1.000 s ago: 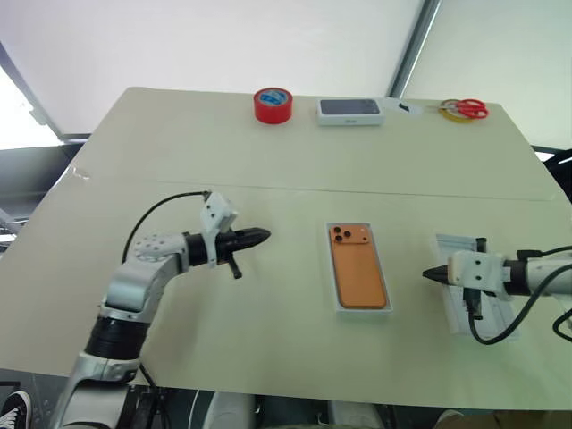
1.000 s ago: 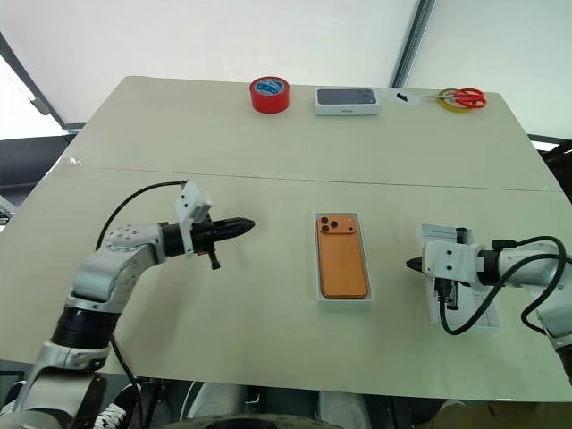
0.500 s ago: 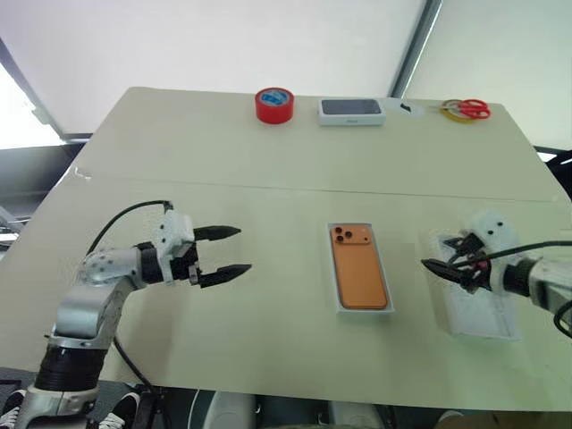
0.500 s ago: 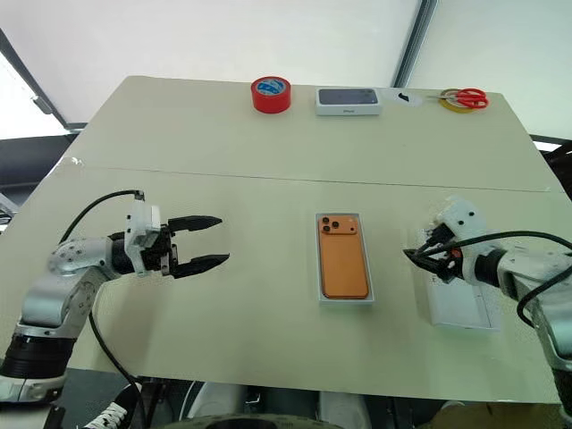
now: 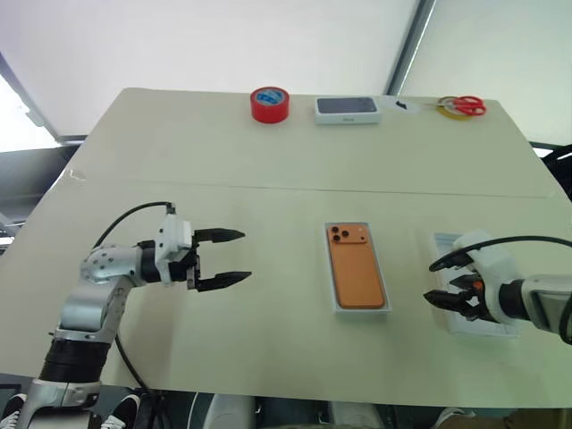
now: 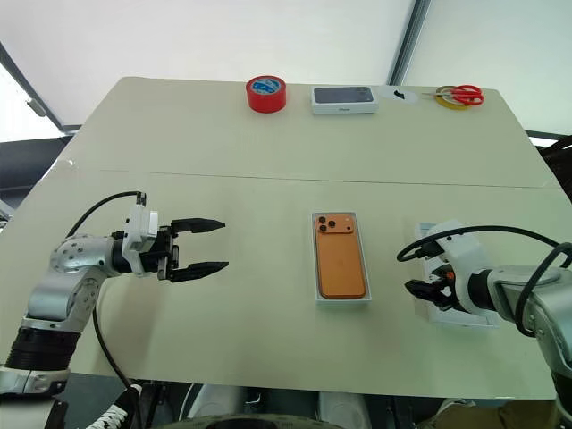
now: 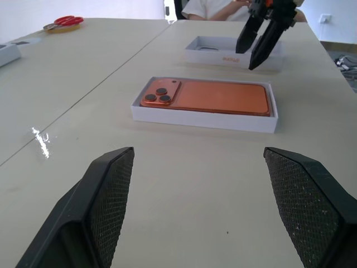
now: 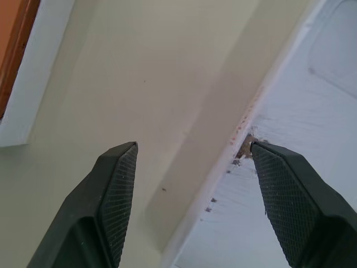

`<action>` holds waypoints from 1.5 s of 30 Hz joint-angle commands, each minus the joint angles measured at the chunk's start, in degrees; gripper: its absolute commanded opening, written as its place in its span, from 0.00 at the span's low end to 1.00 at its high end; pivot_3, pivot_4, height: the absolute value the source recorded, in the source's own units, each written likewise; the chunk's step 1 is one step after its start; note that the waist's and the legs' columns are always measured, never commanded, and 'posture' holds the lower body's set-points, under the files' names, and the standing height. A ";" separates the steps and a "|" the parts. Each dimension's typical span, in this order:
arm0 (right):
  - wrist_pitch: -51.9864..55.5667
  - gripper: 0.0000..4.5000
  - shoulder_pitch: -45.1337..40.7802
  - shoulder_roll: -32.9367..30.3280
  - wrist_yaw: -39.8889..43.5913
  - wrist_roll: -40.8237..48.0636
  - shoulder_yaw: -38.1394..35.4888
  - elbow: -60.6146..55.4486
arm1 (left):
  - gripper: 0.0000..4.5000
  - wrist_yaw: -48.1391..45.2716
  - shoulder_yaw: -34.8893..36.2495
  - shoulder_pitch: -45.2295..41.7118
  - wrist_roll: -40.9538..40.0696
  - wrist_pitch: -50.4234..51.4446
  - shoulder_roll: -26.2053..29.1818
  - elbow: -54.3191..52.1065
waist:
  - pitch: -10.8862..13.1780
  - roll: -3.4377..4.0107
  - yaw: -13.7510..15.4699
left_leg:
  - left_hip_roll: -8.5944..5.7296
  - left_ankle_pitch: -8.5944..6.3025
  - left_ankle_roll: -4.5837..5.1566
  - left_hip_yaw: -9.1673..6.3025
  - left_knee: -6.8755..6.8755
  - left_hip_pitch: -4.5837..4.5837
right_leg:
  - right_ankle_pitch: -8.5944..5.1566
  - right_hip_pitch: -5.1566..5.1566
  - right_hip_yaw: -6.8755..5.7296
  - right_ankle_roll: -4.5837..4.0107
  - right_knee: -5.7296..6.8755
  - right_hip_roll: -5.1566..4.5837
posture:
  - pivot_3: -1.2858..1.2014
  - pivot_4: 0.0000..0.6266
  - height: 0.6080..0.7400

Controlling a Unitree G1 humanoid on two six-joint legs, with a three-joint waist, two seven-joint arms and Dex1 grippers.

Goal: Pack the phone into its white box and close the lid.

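The orange phone [image 5: 357, 268] lies camera side up inside the white box [image 5: 339, 307] at the table's middle. The lid [image 5: 449, 243] rests hollow side up on the table to its right. My right gripper [image 5: 431, 281] is open and tilted downward at the lid's left edge. In the right wrist view one finger is over the lid [image 8: 312, 167] and the other over the bare table, and nothing is between them. My left gripper [image 5: 243, 256] is open and empty. It hovers well left of the box and points level toward the phone [image 7: 217, 96].
Along the far edge stand a red tape roll [image 5: 271, 104], a white box with a dark phone picture [image 5: 347, 109], and red scissors [image 5: 463, 107] on a yellow ring. A seam crosses the table. A person [image 7: 215, 8] sits beyond the lid's side.
Both grippers went from shut to open. The left one drew back a little from the phone. The right wrist rolled and tipped down over the lid's left edge.
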 commanded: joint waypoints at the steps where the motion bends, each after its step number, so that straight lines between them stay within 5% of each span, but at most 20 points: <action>1: 0.38 0.75 -4.80 0.40 -5.83 5.26 1.01 5.87 | 0.87 0.76 0.07 0.21 -1.04 -0.37 -0.08 -2.61 | 0.00 0.00 -0.16 | -0.01 0.00 0.00 0.01 0.00 0.00 | 0.00 0.00 0.00 0.00 0.00 0.00 | 0.52 0.24 1.00; 10: 0.38 0.75 -8.23 0.41 -19.32 17.46 4.48 13.41 | 0.87 3.54 0.31 2.81 -1.02 0.42 -0.07 -5.95 | -0.04 -0.08 -0.82 | -0.01 0.01 0.02 0.03 0.00 0.01 | 0.01 0.06 0.00 0.02 0.01 0.01 | 0.52 0.24 1.00; 13: 0.38 0.58 -8.03 0.43 -23.06 19.51 5.06 13.75 | 0.87 4.42 0.47 3.33 -1.16 0.76 0.04 -6.77 | -0.04 -0.08 -0.86 | 0.00 0.00 0.03 0.01 0.00 0.01 | 0.01 0.06 -0.01 0.02 0.01 0.05 | 0.52 0.24 1.00; 18: 0.38 0.01 -9.24 0.94 -28.07 21.24 5.54 14.03 | 0.87 5.53 0.48 3.78 -1.50 1.74 -0.01 -7.73 | -0.06 -0.12 -0.92 | 0.02 0.00 0.03 0.01 -0.01 0.01 | 0.01 0.06 0.00 0.02 0.00 0.10 | 0.52 0.24 1.00; 39: -1.32 0.01 -17.82 7.16 -31.51 16.69 4.66 14.46 | 0.87 7.66 -0.91 -0.25 0.21 0.98 -1.16 -4.17 | -0.04 -0.09 -1.16 | 0.05 0.00 0.03 0.04 -0.04 0.00 | 0.01 -0.01 0.02 0.02 0.01 0.15 | 0.52 0.24 1.00; 42: -9.67 0.00 -22.81 7.94 -27.81 12.28 6.89 16.03 | 0.67 5.69 -1.18 -0.58 -3.17 5.86 0.14 -4.07 | -0.01 -0.04 -1.19 | 0.05 0.01 0.03 0.10 -0.07 -0.10 | 0.01 -0.18 0.09 0.03 0.06 0.17 | 0.52 0.24 1.00; 45: -17.93 0.00 -25.62 10.12 -23.38 9.22 8.52 16.49 | 0.33 7.78 -0.69 -0.87 -1.95 4.99 -0.88 -3.65 | 0.00 0.00 -1.12 | 0.05 0.02 0.03 0.11 -0.03 -0.40 | 0.02 -0.51 0.11 0.03 0.15 0.21 | 0.52 0.24 1.00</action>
